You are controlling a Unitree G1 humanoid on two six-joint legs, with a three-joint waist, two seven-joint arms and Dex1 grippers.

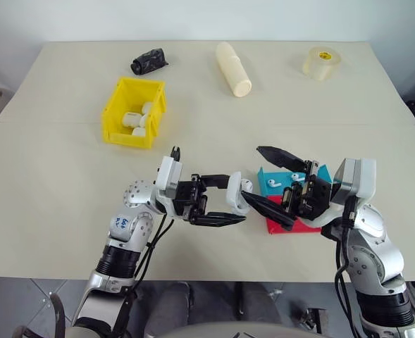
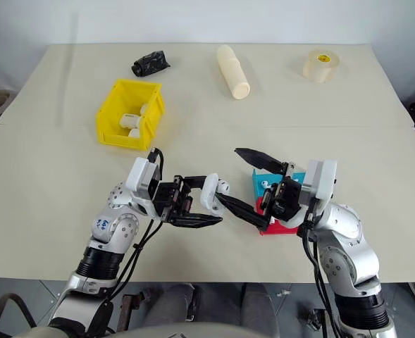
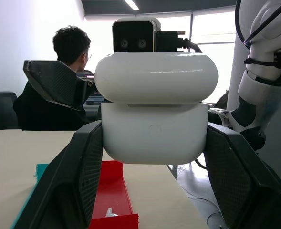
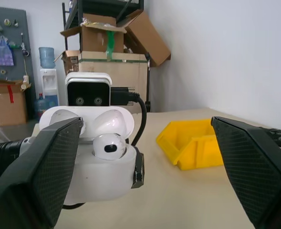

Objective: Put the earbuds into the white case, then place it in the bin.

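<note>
The white case (image 1: 237, 194) is pinched between the fingers of my left gripper (image 1: 230, 199), which is shut on it above the table's front middle. Its lid stands open, and one earbud (image 4: 107, 148) sits in the case (image 4: 99, 174). My right gripper (image 1: 253, 173) is wide open just to the right of the case, one finger close to its end and the other farther back, touching nothing. Two more earbuds (image 1: 276, 182) lie in the blue tray (image 1: 267, 176) behind that gripper. The yellow bin (image 1: 126, 137) stands at the back left with white items inside.
A red tray (image 1: 292, 226) sits under the right gripper beside the blue one. A cream cylinder (image 1: 233, 68), a tape roll (image 1: 322, 62) and a black crumpled object (image 1: 149, 60) lie along the far edge. A person (image 3: 68, 52) sits beyond the table.
</note>
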